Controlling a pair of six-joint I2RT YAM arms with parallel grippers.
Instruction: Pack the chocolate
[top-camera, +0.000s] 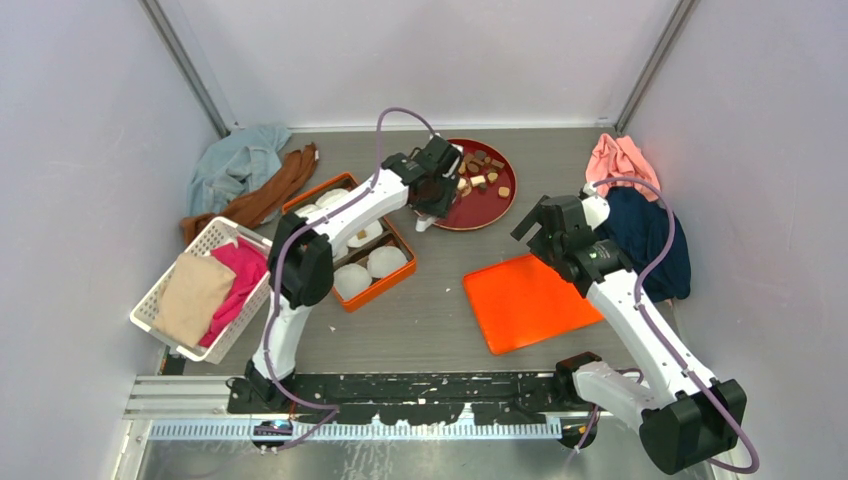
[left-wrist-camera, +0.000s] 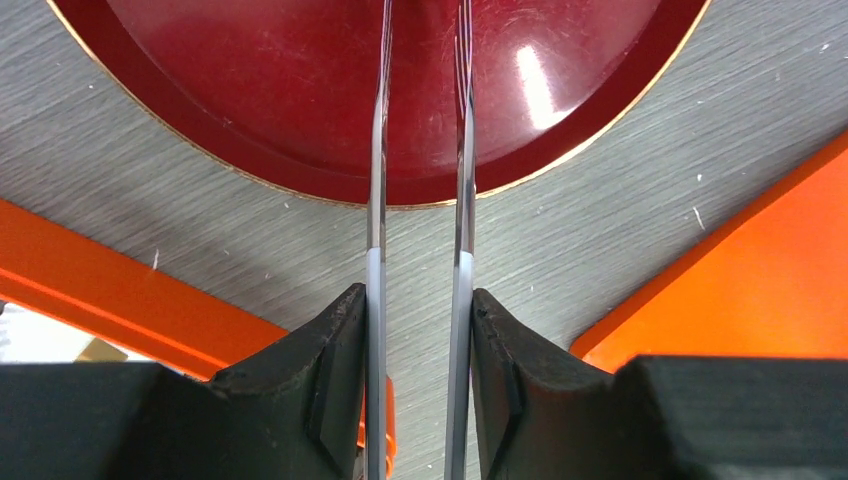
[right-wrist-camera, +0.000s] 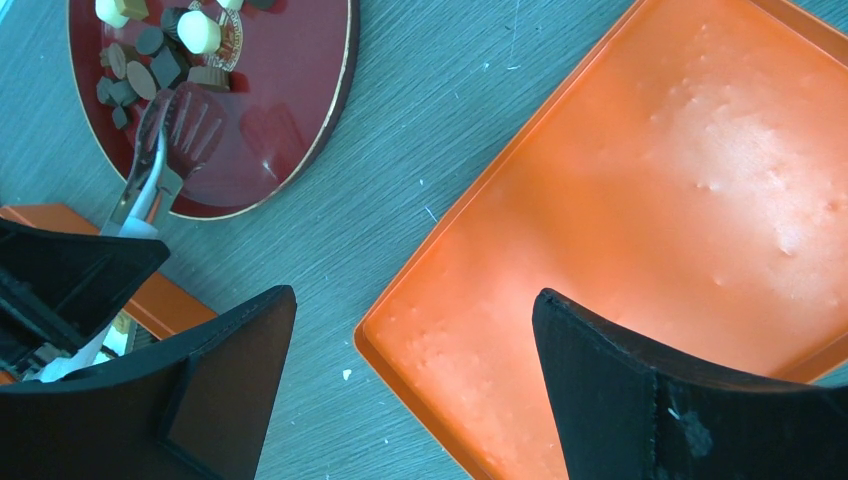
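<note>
At the far middle of the desk (top-camera: 440, 310), the left hand (left-wrist-camera: 418, 320) is holding tongs (right-wrist-camera: 150, 180) over the plate (top-camera: 475, 215) of chocolate (top-camera: 483, 172).
The left hand is clenching the tongs, their tips apparently empty just beside the pile. The right hand (right-wrist-camera: 412, 300) is hovering released over the lid (right-wrist-camera: 650, 180). Picking is in hand: next calls for straddling one piece, squeezing, and carrying it left to the box (top-camera: 380, 290).

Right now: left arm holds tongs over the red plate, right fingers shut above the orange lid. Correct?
No. The right gripper has its fingers wide open, not shut; the right wrist view shows it. The rest holds: the left gripper holds the tongs over the red plate, the right above the orange lid.
</note>
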